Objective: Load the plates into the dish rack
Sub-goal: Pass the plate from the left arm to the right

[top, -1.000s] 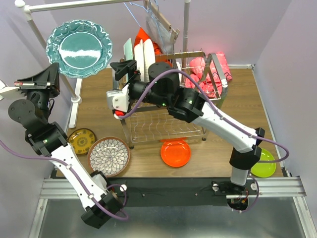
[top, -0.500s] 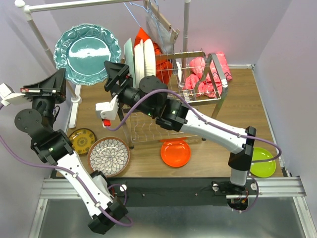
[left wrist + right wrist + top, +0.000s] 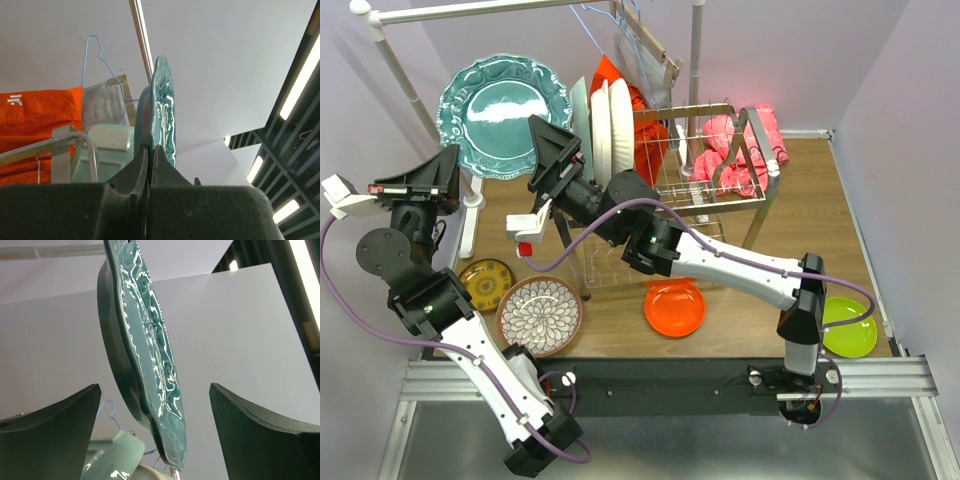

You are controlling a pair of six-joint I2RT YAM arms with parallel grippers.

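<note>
My left gripper (image 3: 450, 170) is shut on the lower left rim of a teal scalloped plate (image 3: 505, 115), holding it up in the air left of the dish rack (image 3: 715, 190). In the left wrist view the plate (image 3: 162, 110) rises edge-on from the closed gripper (image 3: 150, 150). My right gripper (image 3: 542, 150) is open at the plate's right edge. The right wrist view shows the plate's rim (image 3: 150, 355) between the spread fingers (image 3: 60, 425), touching neither. A mint plate (image 3: 580, 115) and a white plate (image 3: 605, 125) stand upright in the rack.
On the table lie an orange plate (image 3: 674, 308), a lime plate (image 3: 850, 328), a brown floral plate (image 3: 539, 315) and a small yellow plate (image 3: 486, 283). A white clothes rail (image 3: 470, 10) with hangers stands behind. Pink cloths (image 3: 745, 150) lie by the rack.
The left arm has carried the teal plate to the right, toward the rack. The right gripper has swung left and up from the rack front until its open fingers flank the plate's rim.
</note>
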